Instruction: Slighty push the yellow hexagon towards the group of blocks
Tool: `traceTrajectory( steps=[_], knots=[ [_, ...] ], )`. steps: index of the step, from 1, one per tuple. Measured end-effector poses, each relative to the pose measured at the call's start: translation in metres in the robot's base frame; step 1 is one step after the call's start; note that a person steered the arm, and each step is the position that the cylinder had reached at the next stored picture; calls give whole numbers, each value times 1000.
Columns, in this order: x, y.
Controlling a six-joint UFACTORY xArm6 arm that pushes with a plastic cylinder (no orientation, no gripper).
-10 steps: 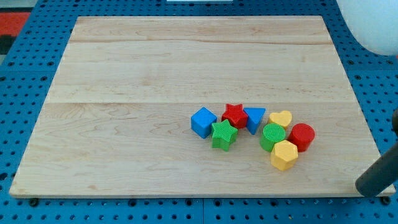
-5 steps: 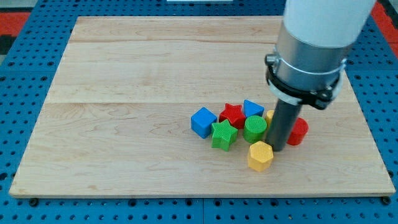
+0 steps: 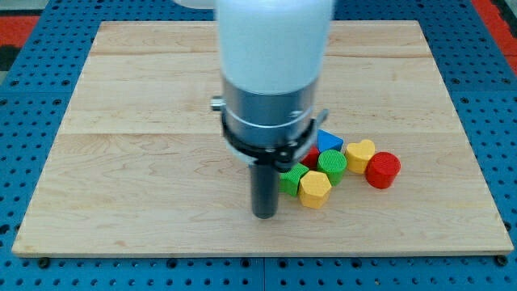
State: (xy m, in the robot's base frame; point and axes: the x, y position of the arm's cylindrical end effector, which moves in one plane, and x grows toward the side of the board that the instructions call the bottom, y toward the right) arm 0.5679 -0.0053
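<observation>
The yellow hexagon [image 3: 315, 190] lies at the lower edge of the group, touching the green star [image 3: 292, 179] on its left and the green cylinder [image 3: 332, 163] above it. My tip [image 3: 264, 215] rests on the board just left of and slightly below the hexagon, a small gap apart. The blue triangle [image 3: 327, 140] sits above the green cylinder. A yellow heart [image 3: 360, 153] and a red cylinder [image 3: 383, 170] lie to the right. A sliver of the red star [image 3: 311, 155] shows beside the arm. The blue cube is hidden behind the arm.
The arm's white and grey body [image 3: 271, 73] covers the middle of the wooden board [image 3: 145, 121]. Blue pegboard [image 3: 501, 121] surrounds the board on all sides.
The arm swept from the right of the group to its left. The yellow hexagon moved left and up against the green star and green cylinder. The green cylinder and star shifted slightly.
</observation>
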Motion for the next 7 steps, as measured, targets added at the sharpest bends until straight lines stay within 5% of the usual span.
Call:
traceTrajectory(
  steps=[7],
  knots=[
    [-46, -11]
  ],
)
